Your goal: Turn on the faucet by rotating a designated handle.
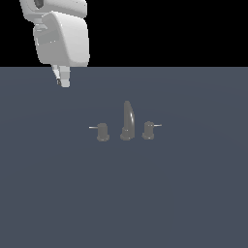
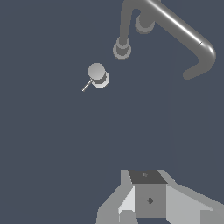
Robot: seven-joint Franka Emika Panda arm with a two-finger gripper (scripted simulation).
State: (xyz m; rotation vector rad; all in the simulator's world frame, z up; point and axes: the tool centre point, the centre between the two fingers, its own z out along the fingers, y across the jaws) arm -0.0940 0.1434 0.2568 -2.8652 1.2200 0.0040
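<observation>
The faucet stands mid-scene on the grey floor: a tall curved spout between two squat knobs. The handle is the knob on the exterior view's left, its thin pale lever jutting left. The twin knob has its lever pointing right. My gripper hangs high, far back and to the left of the handle, touching nothing; its fingers look pressed together and empty. In the wrist view the handle with its lever lies well ahead of my gripper, next to the spout and the twin knob.
The faucet parts stand on a flat dark grey floor. The white arm body fills the upper left of the exterior view.
</observation>
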